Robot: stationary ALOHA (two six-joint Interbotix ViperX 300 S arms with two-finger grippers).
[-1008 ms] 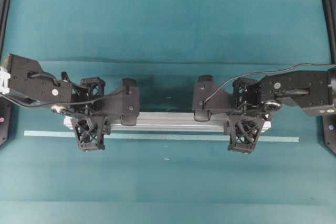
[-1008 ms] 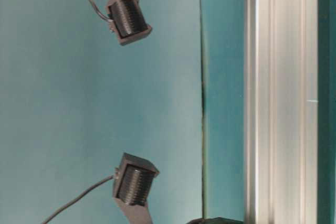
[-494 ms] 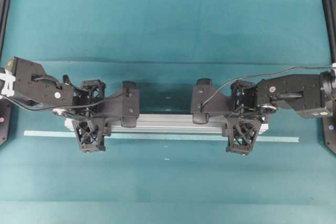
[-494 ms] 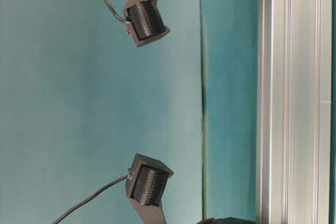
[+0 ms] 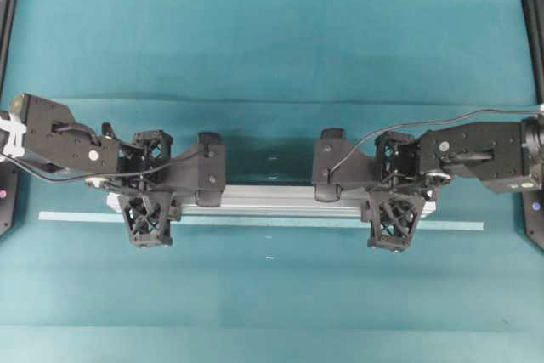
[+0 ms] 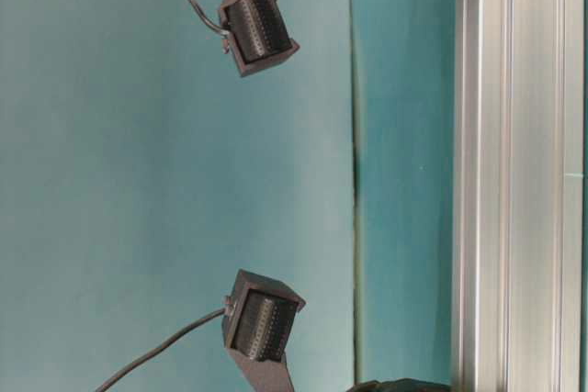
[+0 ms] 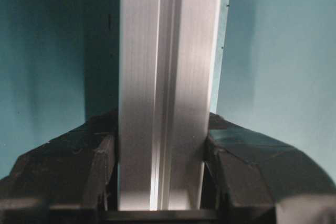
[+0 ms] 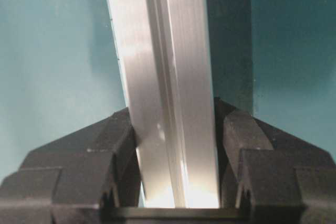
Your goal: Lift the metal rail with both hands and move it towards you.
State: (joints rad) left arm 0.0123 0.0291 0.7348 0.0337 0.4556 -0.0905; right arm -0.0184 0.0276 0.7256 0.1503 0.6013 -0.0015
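Two black robot arms reach inward from opposite sides, both clamped on one bar.

The left black lattice-fingered gripper (image 5: 146, 201) and the right black lattice-fingered gripper (image 5: 395, 199) each have jaws closed against the sides of the long silver grooved aluminium rail (image 5: 272, 200), one near each end. Both forearms lie roughly level, wrists facing each other, with a black cable trailing along each arm.

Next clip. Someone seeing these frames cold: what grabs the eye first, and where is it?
The long silver metal rail lying crosswise over the teal table, just above a thin pale tape strip. One black gripper grasps it near each end: the left gripper on the left of the overhead view, the right gripper on the right. Both wrist views show the fingers closed against the rail's sides.
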